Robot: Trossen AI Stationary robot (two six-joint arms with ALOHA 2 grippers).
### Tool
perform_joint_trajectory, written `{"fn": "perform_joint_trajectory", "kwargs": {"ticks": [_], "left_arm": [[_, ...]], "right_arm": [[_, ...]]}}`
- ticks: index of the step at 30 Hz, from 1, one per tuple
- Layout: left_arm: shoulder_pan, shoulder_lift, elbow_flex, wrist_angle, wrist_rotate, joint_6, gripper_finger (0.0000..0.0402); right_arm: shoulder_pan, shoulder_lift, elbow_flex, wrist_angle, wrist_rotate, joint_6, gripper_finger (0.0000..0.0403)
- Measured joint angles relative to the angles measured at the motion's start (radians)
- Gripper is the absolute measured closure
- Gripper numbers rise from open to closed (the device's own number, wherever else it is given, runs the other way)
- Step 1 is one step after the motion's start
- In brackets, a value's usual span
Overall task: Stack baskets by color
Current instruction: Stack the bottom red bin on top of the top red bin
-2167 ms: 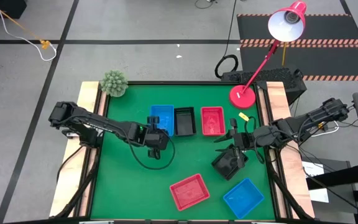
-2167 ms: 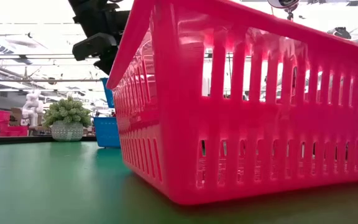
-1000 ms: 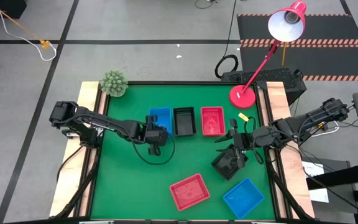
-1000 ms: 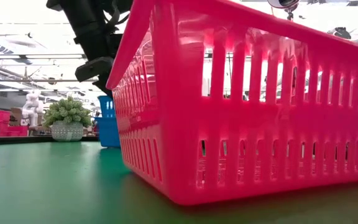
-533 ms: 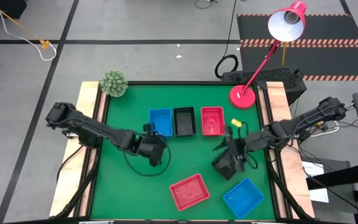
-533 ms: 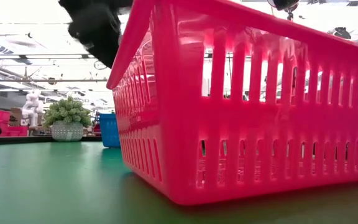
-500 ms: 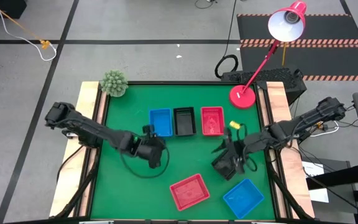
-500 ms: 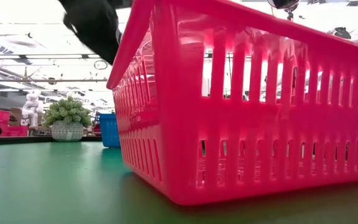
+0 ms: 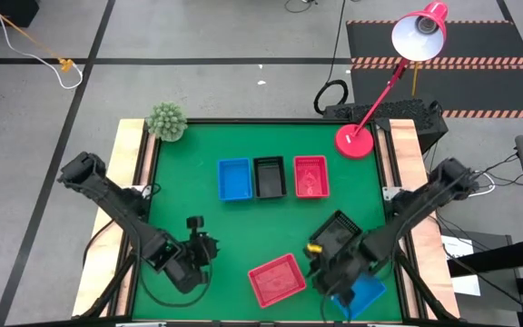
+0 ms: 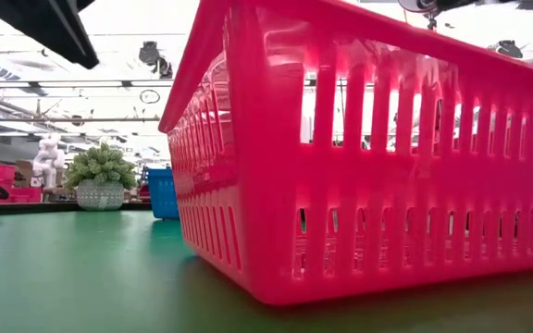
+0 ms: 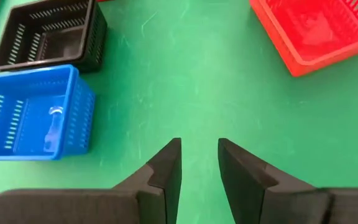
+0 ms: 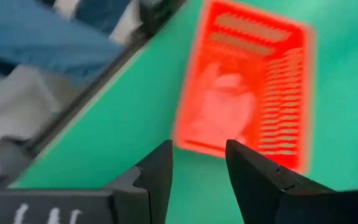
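Up at the far side of the green table (image 9: pixel 189 218), three perforated plastic baskets sit in a row, just beside one another: a blue basket (image 9: pixel 234 179), a black basket (image 9: pixel 269 177) and a red basket (image 9: pixel 310 176). Nearer the front edge a second red basket (image 9: pixel 276 279) lies alone, tilted askew; the low view is almost filled by its slotted wall. Just to its right a second black basket (image 9: pixel 337 231) rests at an angle, and a second blue basket (image 9: pixel 364 294) shows partly under the right arm.

The left gripper (image 9: pixel 200 247) hangs over bare green cloth at the front left, well apart from every basket, its fingers (image 11: pixel 166 171) parted a little and holding nothing. The right gripper (image 9: pixel 320 272) sits between the front red basket and the blue one, jaws apart and empty; its wrist view is blurred, so I cannot tell whether it touches anything.

A red desk lamp (image 9: pixel 370 86) and a small potted plant (image 9: pixel 166 121) stand at the far corners.
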Motion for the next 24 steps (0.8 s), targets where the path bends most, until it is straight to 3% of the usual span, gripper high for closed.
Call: {"fn": "perform_joint_trajectory", "kwargs": {"ticks": [9,17,24], "left_arm": [[-0.008,0.000,0.000,-0.012,-0.023,-0.034,0.0295],[0.015,0.000,0.000,-0.013,-0.025,-0.033,0.0295],[0.017,0.000,0.000,-0.015,-0.025,-0.026,0.0295]], "right_arm": [[0.032,0.212,0.211,-0.191,-0.023,-0.066,0.0261],[0.001,0.242,0.233,-0.237,0.054,-0.319,0.0261],[-0.019,0.243,0.233,-0.277,0.027,-0.566,0.0261]]}}
